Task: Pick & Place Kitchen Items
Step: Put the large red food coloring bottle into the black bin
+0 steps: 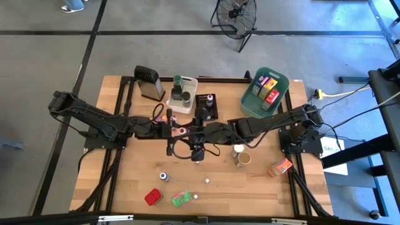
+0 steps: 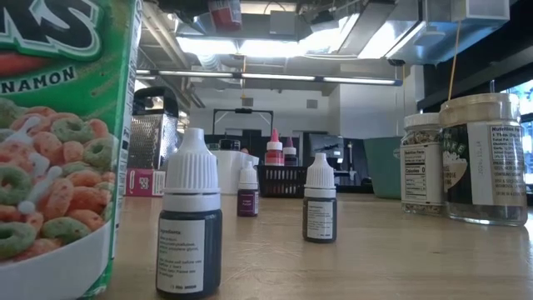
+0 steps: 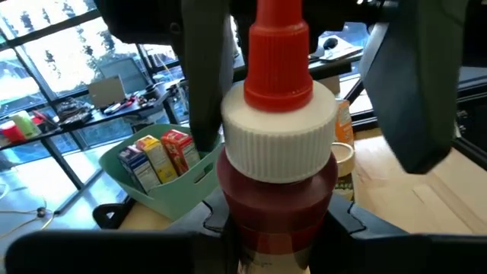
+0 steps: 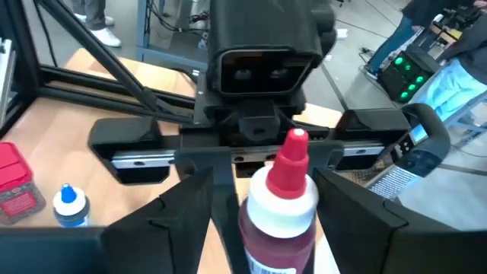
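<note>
A small bottle point(image 3: 278, 160) of dark red liquid, with a white ribbed collar and a red nozzle cap, stands upright in the air over the table's middle point(image 1: 182, 131). My left gripper point(image 3: 278, 228), level and reaching from the table's left, is shut on it. My right gripper point(image 4: 262, 228) comes from the right and is open. Its fingers point(image 3: 205, 84) stand on either side of the bottle's collar and cap; I cannot tell whether one touches. Other kitchen items stand or lie on the table's near half: a blue-capped bottle point(image 1: 164, 176), a red packet point(image 1: 152, 197) and a green packet point(image 1: 181, 199). My left gripper holds the bottle by its dark red body point(image 3: 278, 209), below the white collar, between its two fingers. The fingers come level from the table's left. The bottle is upright with its red cap up, lifted clear of the table.
At the back stand a grater point(image 1: 149, 81), a white bin point(image 1: 190, 81) with green-lidded jars, a black bin point(image 1: 206, 103) with tiny bottles and a teal bin point(image 1: 284, 84) with packets. Two jars point(image 1: 241, 155) and an orange packet point(image 1: 280, 167) sit right of centre.
</note>
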Robot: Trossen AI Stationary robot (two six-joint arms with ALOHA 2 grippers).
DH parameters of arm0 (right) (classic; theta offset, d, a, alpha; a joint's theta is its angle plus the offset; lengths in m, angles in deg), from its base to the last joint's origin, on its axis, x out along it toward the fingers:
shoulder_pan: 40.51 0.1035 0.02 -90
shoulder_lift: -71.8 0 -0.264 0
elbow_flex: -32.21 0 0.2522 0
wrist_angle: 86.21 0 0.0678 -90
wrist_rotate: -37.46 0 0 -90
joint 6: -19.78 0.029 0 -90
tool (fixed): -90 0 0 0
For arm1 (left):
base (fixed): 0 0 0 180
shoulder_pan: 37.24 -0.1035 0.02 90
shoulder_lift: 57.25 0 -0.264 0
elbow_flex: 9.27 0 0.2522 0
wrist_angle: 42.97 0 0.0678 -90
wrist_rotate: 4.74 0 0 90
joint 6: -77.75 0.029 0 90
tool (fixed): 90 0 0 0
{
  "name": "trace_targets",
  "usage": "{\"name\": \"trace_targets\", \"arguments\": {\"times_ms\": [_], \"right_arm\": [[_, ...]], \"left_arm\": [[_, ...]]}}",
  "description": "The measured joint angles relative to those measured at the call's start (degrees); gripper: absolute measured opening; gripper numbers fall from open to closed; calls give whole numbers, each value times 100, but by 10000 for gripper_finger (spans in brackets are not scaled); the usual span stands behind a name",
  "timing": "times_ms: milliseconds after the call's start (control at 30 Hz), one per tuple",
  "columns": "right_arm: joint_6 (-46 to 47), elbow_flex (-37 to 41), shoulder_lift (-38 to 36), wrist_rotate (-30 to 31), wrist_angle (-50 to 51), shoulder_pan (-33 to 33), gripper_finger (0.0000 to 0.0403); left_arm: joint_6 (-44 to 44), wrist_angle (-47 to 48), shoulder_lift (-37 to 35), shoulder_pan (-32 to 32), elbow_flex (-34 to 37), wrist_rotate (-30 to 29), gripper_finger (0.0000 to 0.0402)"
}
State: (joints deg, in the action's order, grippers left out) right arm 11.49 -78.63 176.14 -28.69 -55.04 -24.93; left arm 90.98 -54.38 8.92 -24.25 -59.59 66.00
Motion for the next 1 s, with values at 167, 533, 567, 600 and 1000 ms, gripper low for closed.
{"name": "trace_targets", "arguments": {"times_ms": [167,533,567,600,1000], "right_arm": [[-11,0,0,8,-11,-9,182],[-9,0,0,-53,17,-102,132],[-9,0,5,-51,17,-102,132],[-9,0,24,-51,17,-113,132],[-5,0,109,-40,126,-172,127]], "left_arm": [[0,-9,0,2,-2,12,95],[0,4,0,2,0,-14,95],[0,2,0,2,0,-12,95],[1,10,0,2,-1,-13,95],[32,109,4,-2,20,-4,98]]}}
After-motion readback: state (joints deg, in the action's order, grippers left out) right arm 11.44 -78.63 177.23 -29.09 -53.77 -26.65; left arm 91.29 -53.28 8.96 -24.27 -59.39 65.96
